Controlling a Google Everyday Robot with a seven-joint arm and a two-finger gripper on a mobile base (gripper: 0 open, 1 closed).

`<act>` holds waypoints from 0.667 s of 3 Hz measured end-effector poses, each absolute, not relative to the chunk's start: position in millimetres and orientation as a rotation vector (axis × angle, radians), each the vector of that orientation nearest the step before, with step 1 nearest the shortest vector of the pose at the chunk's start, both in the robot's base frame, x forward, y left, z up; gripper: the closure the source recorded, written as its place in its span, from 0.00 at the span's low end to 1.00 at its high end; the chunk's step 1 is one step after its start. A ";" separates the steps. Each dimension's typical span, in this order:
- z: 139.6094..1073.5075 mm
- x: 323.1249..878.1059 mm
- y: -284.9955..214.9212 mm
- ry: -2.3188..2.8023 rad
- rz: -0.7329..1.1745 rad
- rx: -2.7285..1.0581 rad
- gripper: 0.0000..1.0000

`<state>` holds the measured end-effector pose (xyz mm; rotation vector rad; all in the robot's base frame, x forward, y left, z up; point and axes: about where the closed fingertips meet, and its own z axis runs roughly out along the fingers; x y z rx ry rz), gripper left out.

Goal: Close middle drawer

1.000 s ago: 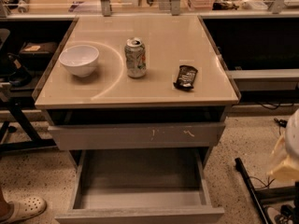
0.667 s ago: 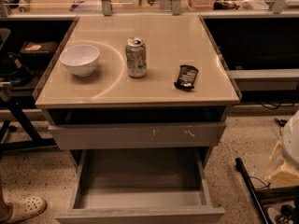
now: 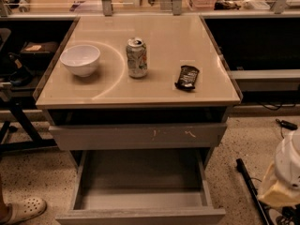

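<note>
Item: middle drawer (image 3: 140, 216), grey, plain front, pulled out open, low and left of the gripper (image 3: 283, 175) and apart from it. Gripper sits at the lower right edge; whether it is apart or together cannot be told. Up-left of it: scratched drawer front (image 3: 138, 135), then snack bar (image 3: 187, 77), can (image 3: 136, 57) and bowl (image 3: 80, 60) on the tabletop (image 3: 154, 90).

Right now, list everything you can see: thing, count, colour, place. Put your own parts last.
cabinet top: one, beige, centre of view
bowl: one, white, left side of the top
can: one, pale with green print, upright, middle of the top
snack bar: one, dark wrapper, lying right of the can
upper drawer front: one, grey with white scratches, just under the top
middle drawer: one, grey, pulled open below it, nothing visible inside
clog: one, white, on the floor at lower left
arm: one part, white and cream, lower right edge
hand: one, cream, lower right edge
</note>
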<state>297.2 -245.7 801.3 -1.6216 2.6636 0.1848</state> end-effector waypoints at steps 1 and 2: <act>727.0 267.2 -230.8 2.758 0.390 -1.558 1.00; 666.1 249.9 -219.6 2.809 0.539 -1.514 1.00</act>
